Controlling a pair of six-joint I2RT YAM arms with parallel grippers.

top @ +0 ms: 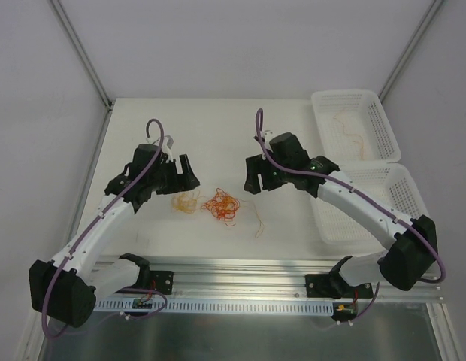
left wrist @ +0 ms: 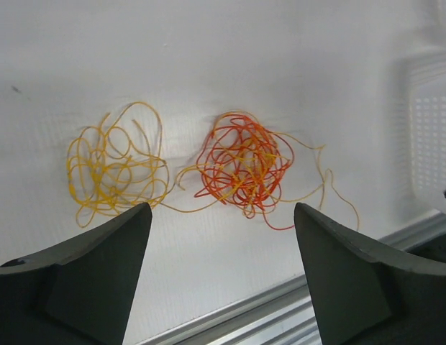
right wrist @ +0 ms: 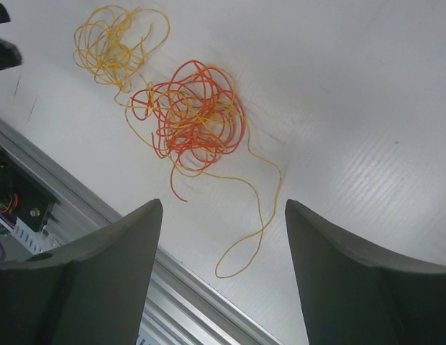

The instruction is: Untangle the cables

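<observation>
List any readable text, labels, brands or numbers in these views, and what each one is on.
No readable text in any view.
left claw and right claw: plain black, no marking.
far basket and near basket: plain white, no label.
cables: no tags.
electronics by the rail in the right wrist view: any print is too small to read.

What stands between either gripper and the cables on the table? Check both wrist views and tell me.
Nothing visible. The left gripper and right gripper are open above the table, and the cables, a yellow bundle beside a red-orange bundle, lie uncovered between them.
</observation>
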